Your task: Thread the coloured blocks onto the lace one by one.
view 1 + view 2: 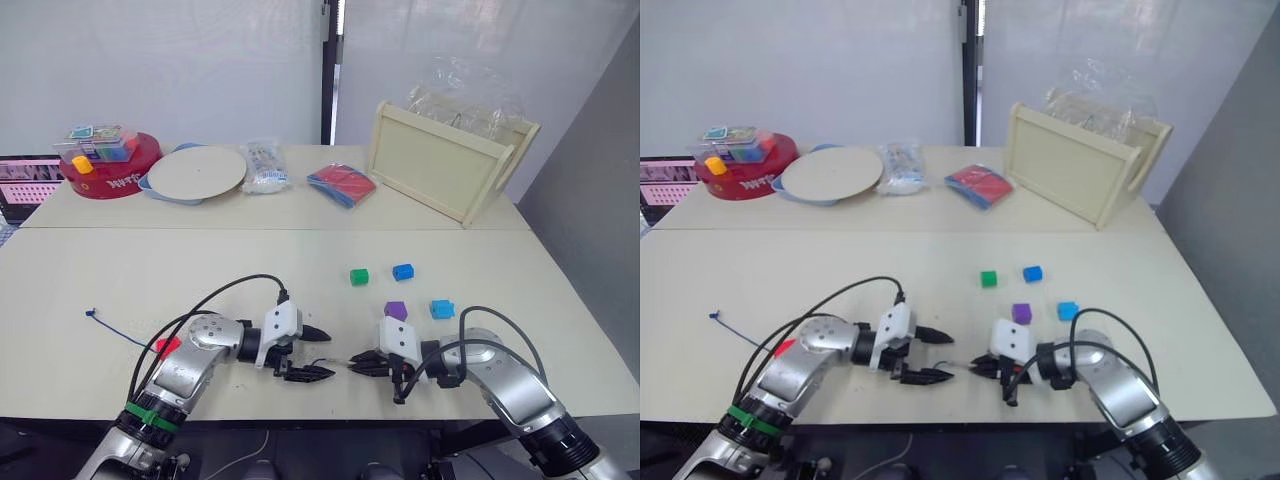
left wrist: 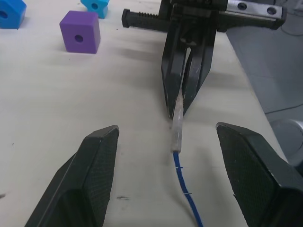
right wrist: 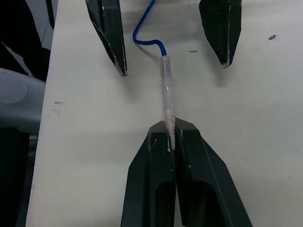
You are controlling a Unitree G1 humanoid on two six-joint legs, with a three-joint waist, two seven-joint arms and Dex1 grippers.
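Lace (image 3: 168,97) tip pinched by right tool (image 3: 171,137) on cream table (image 1: 120,280); left tool (image 2: 165,156) wide, white walls.

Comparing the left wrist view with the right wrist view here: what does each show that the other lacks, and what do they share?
Left wrist view: the purple block and two blue-toned blocks, one cyan, beyond the right pincer.

Right wrist view: the right pincer's fingers seen from behind, and the lace curling between the open left pincer's fingers.

Both: the lace's pale tip pinched by the shut right pincer, over the cream table.
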